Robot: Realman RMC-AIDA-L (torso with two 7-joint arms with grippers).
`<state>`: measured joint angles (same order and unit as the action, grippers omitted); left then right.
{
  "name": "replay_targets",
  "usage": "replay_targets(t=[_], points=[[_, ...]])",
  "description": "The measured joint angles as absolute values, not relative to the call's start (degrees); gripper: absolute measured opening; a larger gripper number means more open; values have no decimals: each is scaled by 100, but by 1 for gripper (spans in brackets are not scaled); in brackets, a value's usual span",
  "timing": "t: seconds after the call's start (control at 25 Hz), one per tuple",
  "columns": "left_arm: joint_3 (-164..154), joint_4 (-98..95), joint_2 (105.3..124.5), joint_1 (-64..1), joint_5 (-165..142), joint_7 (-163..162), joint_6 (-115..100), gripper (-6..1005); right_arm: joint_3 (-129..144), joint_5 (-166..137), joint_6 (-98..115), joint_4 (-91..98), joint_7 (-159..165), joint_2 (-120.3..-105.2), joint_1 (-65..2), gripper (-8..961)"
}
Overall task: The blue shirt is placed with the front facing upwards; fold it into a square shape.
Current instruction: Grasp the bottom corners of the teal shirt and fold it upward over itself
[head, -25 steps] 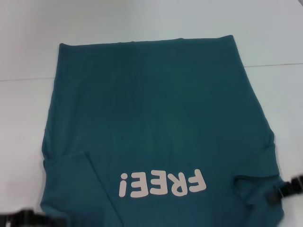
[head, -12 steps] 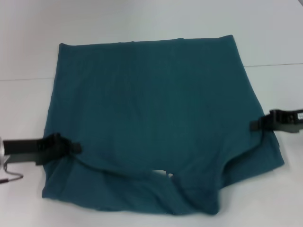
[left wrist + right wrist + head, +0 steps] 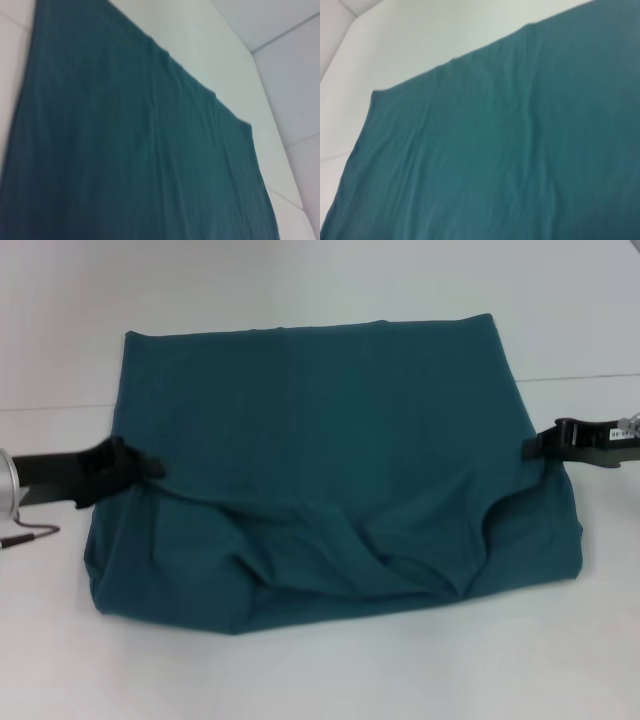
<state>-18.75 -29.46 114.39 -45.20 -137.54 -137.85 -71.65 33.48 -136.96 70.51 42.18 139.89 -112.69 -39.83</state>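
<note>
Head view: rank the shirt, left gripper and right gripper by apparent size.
1. Teal-blue cotton shirt, by far the largest.
2. Black left gripper, with more of its arm showing.
3. Black right gripper, partly cut off by the frame edge, so the order of the two grippers is unsure.

Plain teal-blue shirt [image 3: 320,430], white table [image 3: 300,670]

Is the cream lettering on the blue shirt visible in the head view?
No, the blue shirt shows only plain teal cloth, its near part folded over.

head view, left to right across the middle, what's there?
left gripper at the shirt's left edge → the blue shirt → right gripper at its right edge, all on the white table.
</note>
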Motion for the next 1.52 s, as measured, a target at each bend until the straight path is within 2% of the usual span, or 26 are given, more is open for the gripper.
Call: replay_targets(t=[0.2,0.48,1.52], points=[[-1925,-2928,11412,-4660,-13734,-13833,-6742,3,3351,-13678,6667,3982,13977,-11284,-4148,77],[-2230,-2705,11440,-4922,-13727,-13803,-6122,3,3783,-13692,6393,3490,13974,-11131,-4525,80],[-2259,-2716,11436,-5187,-13674,-13790,-5314,2,4440,-14064,4992,3323,13973,-11181,-5115,93]])
